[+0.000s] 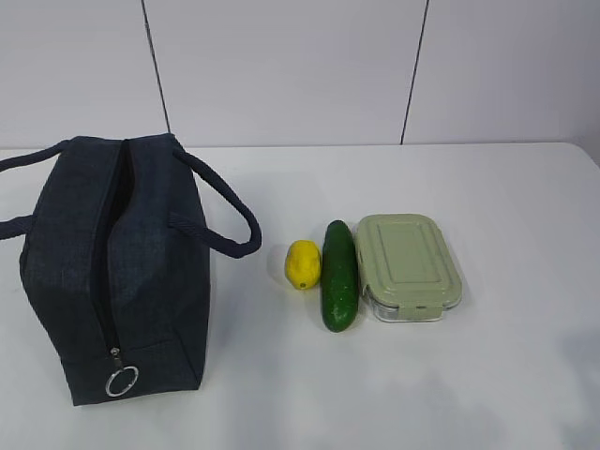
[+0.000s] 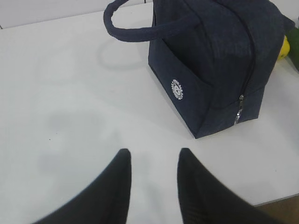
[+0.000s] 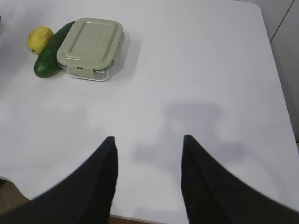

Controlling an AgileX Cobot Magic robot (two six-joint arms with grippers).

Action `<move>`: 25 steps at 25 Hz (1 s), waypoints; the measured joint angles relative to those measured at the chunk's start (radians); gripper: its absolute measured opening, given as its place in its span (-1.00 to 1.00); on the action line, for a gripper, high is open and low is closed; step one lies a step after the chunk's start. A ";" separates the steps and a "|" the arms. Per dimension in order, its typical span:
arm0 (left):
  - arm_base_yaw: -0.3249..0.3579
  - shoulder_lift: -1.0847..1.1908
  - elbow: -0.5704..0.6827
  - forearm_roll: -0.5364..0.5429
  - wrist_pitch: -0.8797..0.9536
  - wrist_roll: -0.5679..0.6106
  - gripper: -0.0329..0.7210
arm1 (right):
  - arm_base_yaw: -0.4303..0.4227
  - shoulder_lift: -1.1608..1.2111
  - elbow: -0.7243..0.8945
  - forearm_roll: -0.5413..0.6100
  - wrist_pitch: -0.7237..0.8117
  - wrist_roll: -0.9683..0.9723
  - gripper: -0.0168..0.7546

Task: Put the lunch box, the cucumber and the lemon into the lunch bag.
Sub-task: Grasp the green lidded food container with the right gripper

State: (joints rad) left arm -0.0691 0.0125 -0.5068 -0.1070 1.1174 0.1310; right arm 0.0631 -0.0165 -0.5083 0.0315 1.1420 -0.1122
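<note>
The dark navy lunch bag [image 1: 108,272] stands on the left of the table, its top zipper open, metal ring pull [image 1: 121,381] at the near end. The yellow lemon [image 1: 302,263], the dark green cucumber [image 1: 339,275] and the lunch box [image 1: 406,264] with its pale green lid lie side by side right of it. Neither arm shows in the exterior view. My left gripper [image 2: 153,156] is open and empty over bare table, near the bag [image 2: 219,60]. My right gripper [image 3: 148,142] is open and empty, well short of the lunch box [image 3: 91,48], cucumber [image 3: 50,57] and lemon [image 3: 39,39].
The white table [image 1: 487,375] reaches to a white wall behind. The bag's two loop handles [image 1: 220,211] stick out sideways. The table's near edge shows in both wrist views [image 3: 140,219].
</note>
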 joint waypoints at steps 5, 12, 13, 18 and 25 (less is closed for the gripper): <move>0.000 0.000 0.000 0.000 0.000 0.000 -0.27 | 0.000 0.000 0.000 0.000 0.000 0.000 -0.11; 0.000 0.000 0.000 0.000 0.000 0.000 -0.27 | 0.000 0.000 0.000 0.000 0.000 0.000 -0.11; 0.000 0.000 0.000 0.000 0.000 0.000 -0.27 | 0.000 0.000 0.000 0.000 0.000 0.000 -0.11; 0.000 0.000 0.000 0.000 0.000 0.000 -0.27 | 0.000 0.000 0.000 0.000 0.000 0.000 -0.11; 0.000 0.000 0.000 0.000 0.000 0.000 -0.27 | 0.000 0.000 0.000 0.000 0.000 0.000 -0.11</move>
State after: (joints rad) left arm -0.0691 0.0125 -0.5068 -0.1070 1.1174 0.1310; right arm 0.0631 -0.0165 -0.5083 0.0315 1.1420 -0.1122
